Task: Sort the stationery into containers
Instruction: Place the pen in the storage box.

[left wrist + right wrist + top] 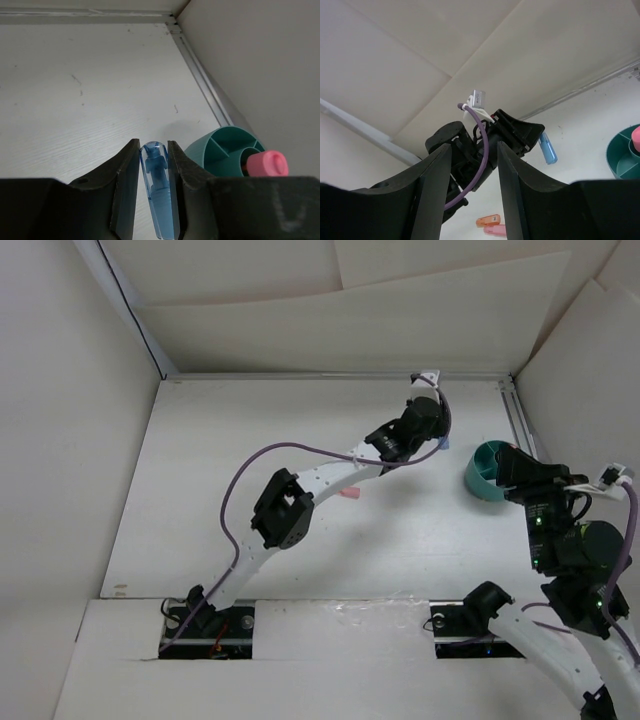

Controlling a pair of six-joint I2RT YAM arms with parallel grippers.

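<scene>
Plainly, left wrist view shows left tool (pixel 152 146) clamping blue capsule (pixel 159 200); right tool (pixel 472 149) stands apart, empty.

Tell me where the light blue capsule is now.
The light blue capsule is clamped in the left tool, just left of the teal organizer in the left wrist view.

Top view: organizer (pixel 481 472), right half hidden under right arm (pixel 545 510); contents too small to read. Blue capsule (pixel 159 195) runs off the left wrist view's bottom edge; organizer's near side there hidden behind left gripper (pixel 154 147). Right wrist view: organizer and pink piece (pixel 636 136) cut by right edge.
</scene>
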